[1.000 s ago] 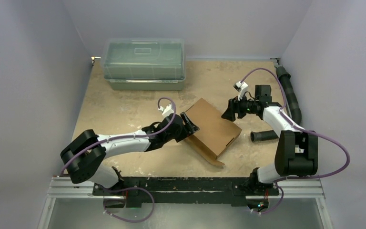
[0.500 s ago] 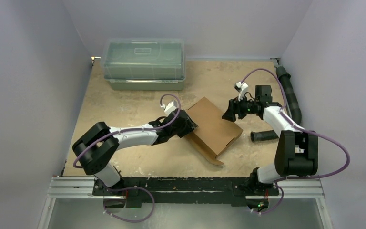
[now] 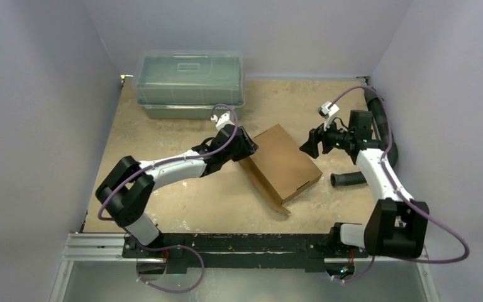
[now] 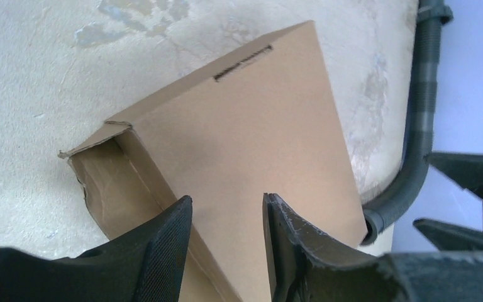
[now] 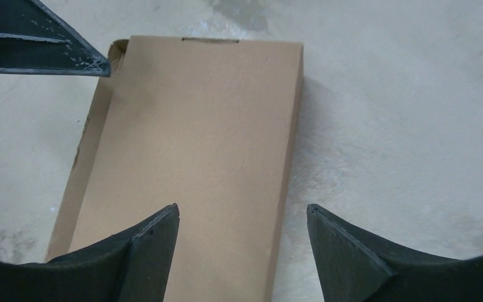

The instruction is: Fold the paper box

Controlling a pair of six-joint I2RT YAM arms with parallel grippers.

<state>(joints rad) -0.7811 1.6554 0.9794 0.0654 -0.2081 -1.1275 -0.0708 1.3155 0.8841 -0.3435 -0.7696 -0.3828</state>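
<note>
Lying on the table, the paper box sits between the two grippers, its lid panel down and one end gaping. Judged by its look, it is thin corrugated cardboard: light enough to skid under a nudge; stiff across each panel but willing to bend at the scored creases; easily dented by a hard pinch; its plain brown face looks dry rather than slippery.

The loose end flap, ahead of the left gripper and off to its left, seems the natural place to take hold, pinching a free edge rather than a broad panel; the opposite long edge probably wants a steadying press so that the box does not slide.

The left gripper hovers over the box's nearest corner with jaws partly apart, cardboard showing through the gap and nothing clamped; the right gripper stands wide open, the lid just ahead of and beneath it, not touched.

A black ribbed hose lies beyond the box, to the right of the left gripper; a clear greenish bin sits well behind that gripper.
</note>
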